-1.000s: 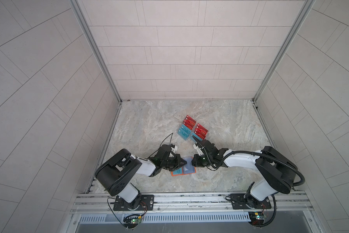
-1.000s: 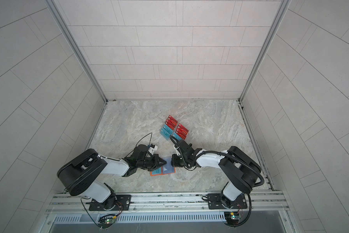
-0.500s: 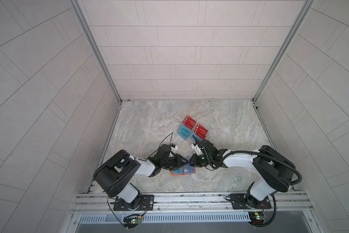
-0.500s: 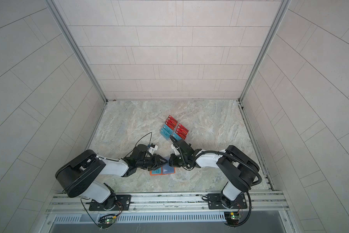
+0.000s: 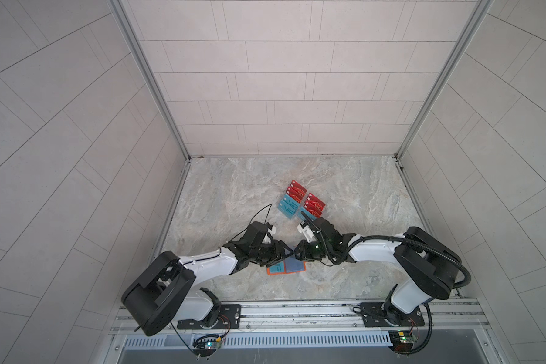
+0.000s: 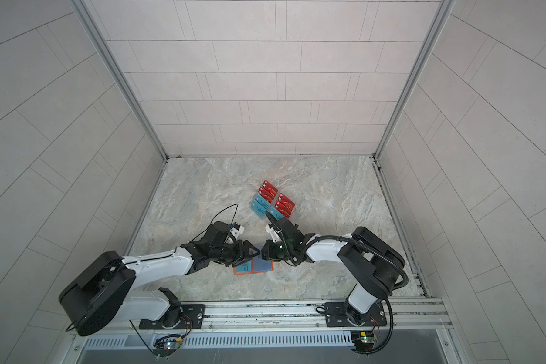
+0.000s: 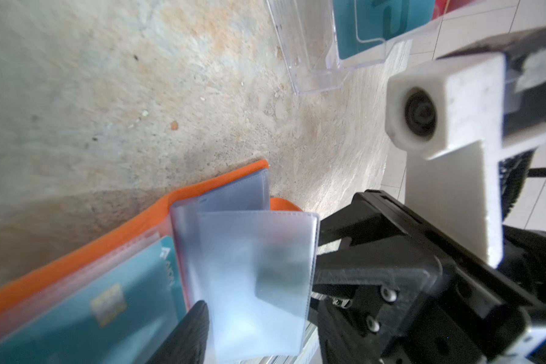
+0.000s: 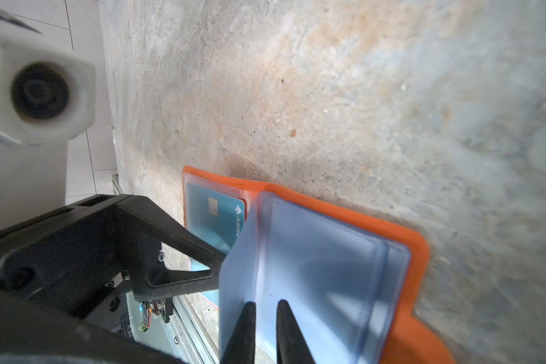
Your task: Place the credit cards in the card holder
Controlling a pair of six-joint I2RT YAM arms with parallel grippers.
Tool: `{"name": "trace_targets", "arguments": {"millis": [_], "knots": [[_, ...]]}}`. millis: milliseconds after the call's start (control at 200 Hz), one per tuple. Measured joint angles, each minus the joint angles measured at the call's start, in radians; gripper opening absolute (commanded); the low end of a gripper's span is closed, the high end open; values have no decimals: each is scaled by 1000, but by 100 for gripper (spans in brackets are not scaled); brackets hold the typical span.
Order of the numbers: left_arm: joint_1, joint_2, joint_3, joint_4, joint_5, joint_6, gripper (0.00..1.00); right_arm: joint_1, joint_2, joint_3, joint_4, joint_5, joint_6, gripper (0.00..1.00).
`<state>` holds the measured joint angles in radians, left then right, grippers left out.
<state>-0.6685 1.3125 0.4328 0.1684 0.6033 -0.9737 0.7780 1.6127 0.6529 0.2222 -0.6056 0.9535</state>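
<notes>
The orange card holder (image 8: 419, 261) lies open on the desk (image 5: 227, 195), with one teal credit card (image 8: 213, 220) already in the pocket on its left-arm side. A clear sleeve (image 8: 312, 277) stands up from the holder's spine, pushed on its right-arm side by the nearly closed fingers of the right gripper (image 8: 266, 307). The left gripper (image 8: 219, 268) reaches the sleeve's other side with its fingers spread open, gripping nothing. Behind the holder, apart from it, the remaining red and teal credit cards (image 5: 300, 201) sit in a clear rack (image 7: 312, 72).
</notes>
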Motion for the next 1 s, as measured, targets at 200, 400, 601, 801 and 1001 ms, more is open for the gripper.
{"name": "trace_targets", "arguments": {"millis": [200, 400, 601, 801, 1001], "knots": [[2, -54, 47, -185, -27, 76, 61, 6, 16, 5, 5, -24, 1, 17], [51, -193, 47, -350, -93, 104, 57, 42, 33, 61, 2, -33, 0, 20], [155, -291, 46, -443, -161, 114, 59, 68, 92, 108, 14, -34, 0, 21], [156, -252, -15, -395, -142, 113, 58, 73, 138, 109, 9, -27, -3, 18], [156, -177, -29, -336, -106, 119, 51, 80, 144, 112, 10, -13, -3, 16]]}}
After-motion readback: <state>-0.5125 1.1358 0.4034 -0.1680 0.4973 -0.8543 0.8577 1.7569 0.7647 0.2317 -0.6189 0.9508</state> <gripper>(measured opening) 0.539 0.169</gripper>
